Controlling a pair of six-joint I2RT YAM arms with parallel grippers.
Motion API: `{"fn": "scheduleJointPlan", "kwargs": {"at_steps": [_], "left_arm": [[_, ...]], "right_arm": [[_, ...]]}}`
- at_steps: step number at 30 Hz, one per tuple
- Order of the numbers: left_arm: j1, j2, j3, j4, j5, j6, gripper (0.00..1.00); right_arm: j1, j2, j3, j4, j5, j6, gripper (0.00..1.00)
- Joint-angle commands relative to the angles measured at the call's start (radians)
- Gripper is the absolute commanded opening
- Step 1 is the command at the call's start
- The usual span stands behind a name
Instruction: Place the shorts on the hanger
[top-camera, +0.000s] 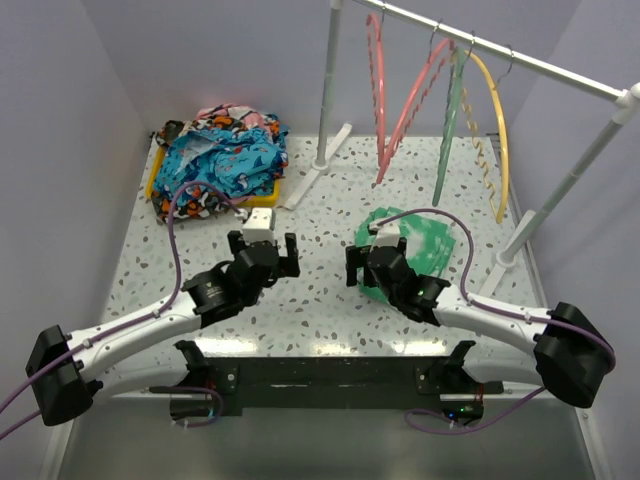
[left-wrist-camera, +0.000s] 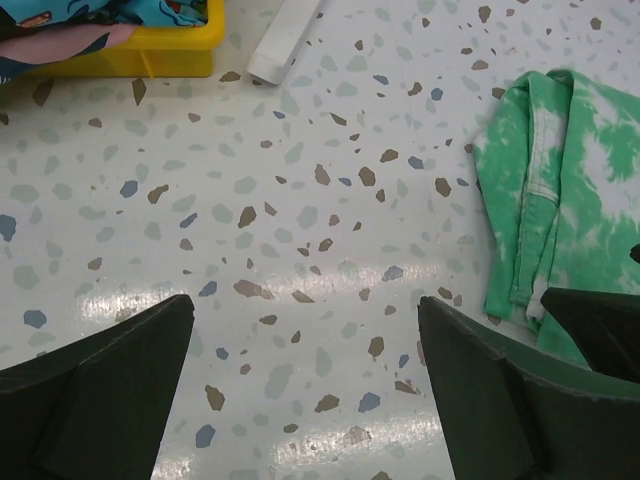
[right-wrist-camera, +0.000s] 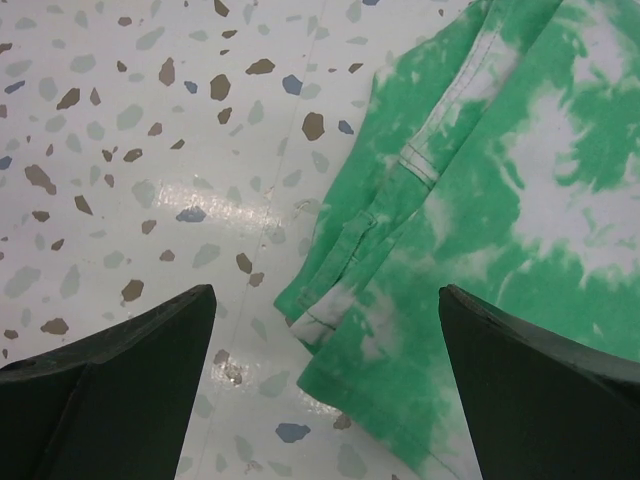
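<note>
Nothing of the task is done yet, as we read it. The shorts (top-camera: 228, 160) lie folded on the right of the bench (top-camera: 320, 310). The salmon-pink hanger (top-camera: 408, 112) hangs bare on the rail (top-camera: 530, 65), well apart from them. The left jaws stand apart over bare bench, empty. The right jaws stand apart over the edge of the green tie-dye shorts (top-camera: 432, 240), also empty. Left to do: fetch the shorts, bring them to the hanger, drape them.
</note>
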Motion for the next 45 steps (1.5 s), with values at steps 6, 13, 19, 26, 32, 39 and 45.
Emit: {"fn": "scheduleJointPlan", "kwargs": {"at_steps": [6,13,19,26,32,39,45], "left_arm": [[0.034,0.055,0.178,-0.114,-0.15,-0.043,1.0],[0.389,0.139,0.349,-0.067,0.034,0.032,1.0],[0.638,0.373,0.624,-0.1,0.027,0.11,0.92],[0.785,0.642,0.92,-0.163,0.149,0.13,0.84],[0.804,0.84,1.063,-0.173,0.193,0.15,0.83],[0.808,0.994,1.147,-0.108,0.227,0.179,0.82],[0.819,1.023,1.124,0.024,0.235,0.233,0.74]], "right_arm": [[0.003,0.0,-0.018,0.035,-0.034,-0.011,0.97],[0.004,-0.007,-0.038,0.031,-0.091,0.001,0.96],[0.004,-0.016,-0.03,0.008,-0.126,-0.008,0.95],[0.004,-0.022,-0.045,0.013,-0.148,-0.011,0.95],[0.004,-0.028,-0.058,0.016,-0.171,-0.02,0.95],[0.004,-0.057,-0.082,-0.001,-0.174,-0.022,0.95],[0.004,-0.083,-0.096,-0.015,-0.168,-0.023,0.95]]}}
